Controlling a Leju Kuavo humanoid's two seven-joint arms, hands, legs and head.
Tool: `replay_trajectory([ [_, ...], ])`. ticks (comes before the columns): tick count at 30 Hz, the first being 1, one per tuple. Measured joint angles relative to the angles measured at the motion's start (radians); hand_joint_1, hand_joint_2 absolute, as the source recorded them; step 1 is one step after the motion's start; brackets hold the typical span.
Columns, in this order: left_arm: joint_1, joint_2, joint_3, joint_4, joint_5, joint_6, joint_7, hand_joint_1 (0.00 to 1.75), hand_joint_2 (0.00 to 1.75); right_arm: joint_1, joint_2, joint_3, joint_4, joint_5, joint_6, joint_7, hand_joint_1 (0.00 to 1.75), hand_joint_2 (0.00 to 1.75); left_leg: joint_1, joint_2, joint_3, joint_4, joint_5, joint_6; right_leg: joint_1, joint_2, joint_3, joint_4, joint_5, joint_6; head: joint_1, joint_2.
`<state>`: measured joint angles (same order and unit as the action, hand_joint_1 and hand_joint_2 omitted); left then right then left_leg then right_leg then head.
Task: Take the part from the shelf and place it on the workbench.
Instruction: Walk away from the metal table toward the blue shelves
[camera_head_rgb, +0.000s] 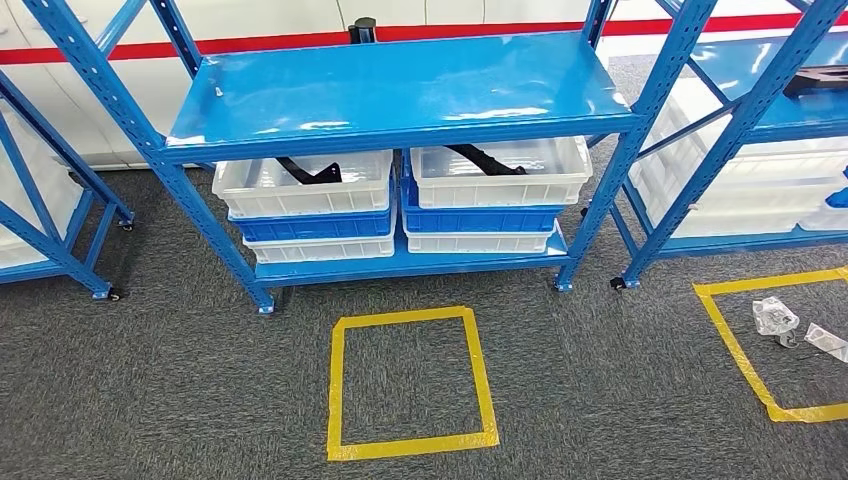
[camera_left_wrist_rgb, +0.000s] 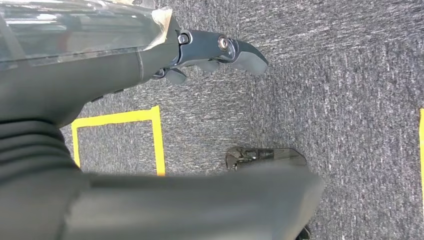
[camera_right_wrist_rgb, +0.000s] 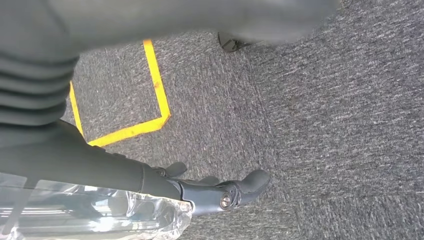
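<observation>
Left wrist view shows the left hand (camera_left_wrist_rgb: 215, 52) hanging over grey carpet (camera_left_wrist_rgb: 340, 100), its dark fingers spread and holding nothing; the arm looks parked at the robot's side because no reach has begun. The right hand (camera_right_wrist_rgb: 220, 192) hangs the same way, fingers apart and empty, with a corner of yellow floor tape (camera_right_wrist_rgb: 150, 100) beyond it.

Farther out, in the head view, that tape forms a square (camera_head_rgb: 412, 383) at lower centre of the frame, probably a standing mark set in front of the blue shelf (camera_head_rgb: 400, 95) so that the bins come within reach. Under the bare top board, at centre frame, sit two stacks of white and blue bins. A black part (camera_head_rgb: 312, 172) lies in the left top bin (camera_head_rgb: 300, 185) and another black part (camera_head_rgb: 487, 158) in the right top bin (camera_head_rgb: 500, 175) (open-topped, so a hand can come in from above). The workbench cannot be made out. Crumpled plastic (camera_head_rgb: 775, 318) lies inside a second taped square at the right edge.
</observation>
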<state>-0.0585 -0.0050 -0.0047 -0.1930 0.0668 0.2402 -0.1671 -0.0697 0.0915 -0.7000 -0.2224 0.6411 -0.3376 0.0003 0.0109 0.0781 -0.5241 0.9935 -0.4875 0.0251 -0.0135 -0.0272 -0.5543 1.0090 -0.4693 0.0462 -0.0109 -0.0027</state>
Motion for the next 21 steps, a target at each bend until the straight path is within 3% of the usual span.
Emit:
replay_trajectory([
  [3, 0.000, -0.004, 0.000, 0.000, 0.000, 0.000, -0.010, 0.00, 1.75, 0.000, -0.001, 0.001, 0.000, 0.005, 0.000, 0.000, 0.00, 1.75, 0.002, 0.000, 0.000, -0.002, 0.001, -0.014, 0.001, 0.000, 0.000, 0.000, 0.000, 0.000, 0.000, 0.000],
  [8, 0.000, -0.015, 0.000, -0.002, 0.000, 0.004, -0.016, 0.00, 1.75, 0.001, -0.002, 0.002, 0.000, 0.006, 0.000, -0.002, 0.00, 1.75, 0.000, 0.000, 0.000, -0.002, 0.001, -0.021, 0.001, 0.000, 0.000, 0.001, 0.000, -0.001, 0.001, 0.000],
  [21, 0.001, -0.025, 0.010, -0.005, 0.011, 0.013, 0.007, 0.00, 1.75, 0.002, -0.001, 0.002, 0.000, 0.010, -0.011, -0.001, 0.00, 1.75, -0.008, 0.000, 0.000, -0.001, 0.000, -0.020, -0.006, 0.000, 0.000, 0.001, 0.000, 0.000, 0.001, 0.000],
])
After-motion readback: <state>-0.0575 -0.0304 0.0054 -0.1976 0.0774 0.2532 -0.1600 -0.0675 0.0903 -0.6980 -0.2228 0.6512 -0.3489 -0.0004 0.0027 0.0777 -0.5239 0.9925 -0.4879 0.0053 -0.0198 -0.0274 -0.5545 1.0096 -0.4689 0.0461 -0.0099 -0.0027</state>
